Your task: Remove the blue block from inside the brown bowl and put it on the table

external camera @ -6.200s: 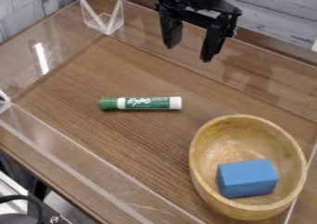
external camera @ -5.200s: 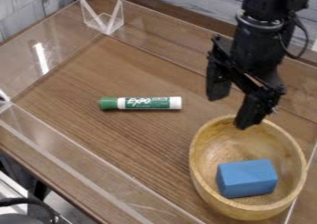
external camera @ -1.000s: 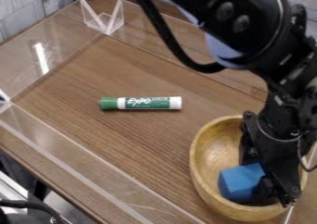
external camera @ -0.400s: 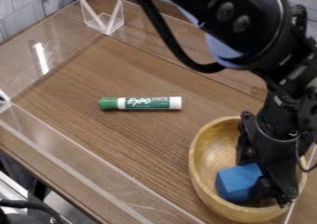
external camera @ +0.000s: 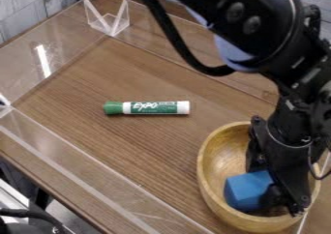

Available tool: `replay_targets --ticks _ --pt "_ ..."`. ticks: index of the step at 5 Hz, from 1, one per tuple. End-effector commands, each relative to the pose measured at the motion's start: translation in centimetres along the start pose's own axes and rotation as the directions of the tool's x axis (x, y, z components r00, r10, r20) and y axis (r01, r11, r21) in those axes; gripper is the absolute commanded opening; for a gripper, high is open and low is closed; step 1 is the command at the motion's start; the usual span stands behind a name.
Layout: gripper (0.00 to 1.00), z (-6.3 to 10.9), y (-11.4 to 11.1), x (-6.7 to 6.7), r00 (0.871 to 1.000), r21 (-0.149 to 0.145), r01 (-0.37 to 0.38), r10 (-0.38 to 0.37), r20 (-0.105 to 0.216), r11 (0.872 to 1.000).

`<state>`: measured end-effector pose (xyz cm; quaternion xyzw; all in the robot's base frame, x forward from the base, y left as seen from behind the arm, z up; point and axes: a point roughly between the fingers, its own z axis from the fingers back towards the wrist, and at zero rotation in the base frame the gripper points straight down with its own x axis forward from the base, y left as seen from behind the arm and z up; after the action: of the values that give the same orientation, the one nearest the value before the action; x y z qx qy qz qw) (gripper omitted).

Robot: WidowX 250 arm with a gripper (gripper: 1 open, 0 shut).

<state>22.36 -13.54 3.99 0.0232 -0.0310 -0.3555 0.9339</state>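
Table: dark brown wood (external camera: 114, 156), grain running in long streaks; pale glare on the near-left part and a small bright patch up by the left side.
Edging: low clear acrylic walls (external camera: 77, 170), showing mostly as thin bright lines.
Bracket: clear, angular piece (external camera: 108, 17) at the table's far-left side.
Marker: green and white, EXPO label (external camera: 146, 108), lying flat on the wood, well apart from the bowl.
Bowl: light tan, round, thick rim (external camera: 207, 166), on the table at lower right; its right side hidden behind the claw.
Block: blue (external camera: 246, 190), inside the bowl, beside the claw's dark fingers.
Claw: black (external camera: 284, 188), reaching down into the bowl, not fully closed; cannot tell whether it has hold of the block.
Room: dark cable at lower left (external camera: 33, 215), past the table edge.
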Motion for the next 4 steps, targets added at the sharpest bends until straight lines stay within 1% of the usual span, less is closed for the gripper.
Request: replay_targets --ticks 1,4 --pt "0.00 1.27 0.44 0.51 0.999 0.014 -0.006 0.005 0.046 1.000" --pt "0.00 1.19 0.70 0.24 0.999 0.020 -0.011 0.011 0.042 1.000"
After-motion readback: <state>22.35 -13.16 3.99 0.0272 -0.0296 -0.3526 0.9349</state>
